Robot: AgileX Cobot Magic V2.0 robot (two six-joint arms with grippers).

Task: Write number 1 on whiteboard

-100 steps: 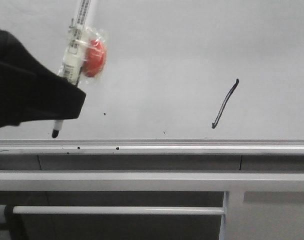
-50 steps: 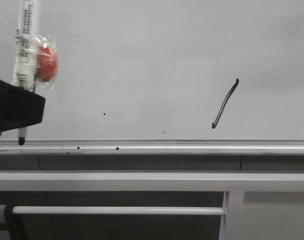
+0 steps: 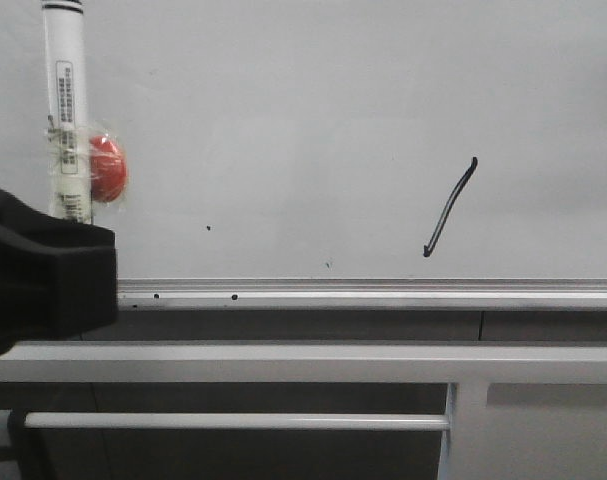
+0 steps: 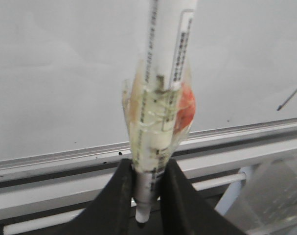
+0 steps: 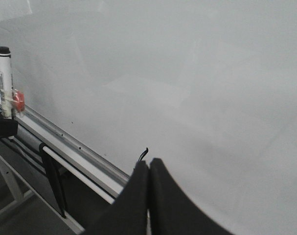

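Note:
The whiteboard (image 3: 303, 100) fills the upper front view. The number 1 (image 3: 450, 207) is a slanted black stroke on its right part, well clear of the marker. It also shows at the edge of the left wrist view (image 4: 291, 100). My left gripper (image 3: 73, 270) is at the far left, in front of the bottom rail. It is shut on a white marker (image 3: 66, 120) that stands upright and has a red lump (image 3: 108, 168) taped to it. In the left wrist view the jaws (image 4: 147, 196) clamp the marker (image 4: 160, 98) near its black tip (image 4: 140, 224). My right gripper (image 5: 148, 169) is shut and empty, out of the front view.
A silver rail (image 3: 383, 293) runs along the board's bottom edge. Below it are a wide grey bar (image 3: 283, 362), a thin rod (image 3: 233, 420) and an upright post (image 3: 453, 430). A few dark specks (image 3: 208, 227) dot the board.
My left gripper has moved left, away from the stroke, and dropped to the rail. The marker has turned from tilted to upright, and its tip is now hidden behind the gripper.

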